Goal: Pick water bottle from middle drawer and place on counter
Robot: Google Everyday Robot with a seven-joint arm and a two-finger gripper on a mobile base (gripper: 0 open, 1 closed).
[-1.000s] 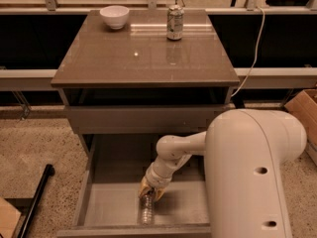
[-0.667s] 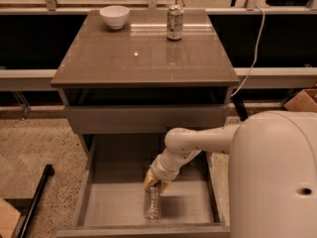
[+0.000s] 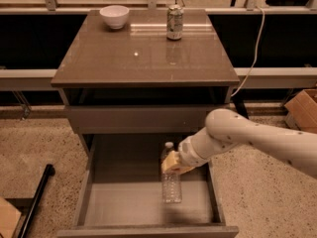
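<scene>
The water bottle (image 3: 171,187), clear and ribbed with a white cap, stands upright inside the open middle drawer (image 3: 124,205), right of its centre. My gripper (image 3: 174,163) reaches in from the right and is shut around the bottle's upper part, just below the cap. Whether the bottle's base touches the drawer floor or hangs just above it cannot be told. The counter (image 3: 138,53) is the glossy grey-brown cabinet top above the drawer.
A white bowl (image 3: 114,16) sits at the counter's back left and a silvery drink can (image 3: 174,22) at the back middle. A shut drawer front (image 3: 138,118) lies above the open drawer. A cardboard box (image 3: 303,108) stands at the right; a black pole (image 3: 37,195) leans at the lower left.
The bottle lay tilted on the drawer floor under the gripper; now it is upright with the cap up, in the gripper's hold. The arm has swung out to the right.
</scene>
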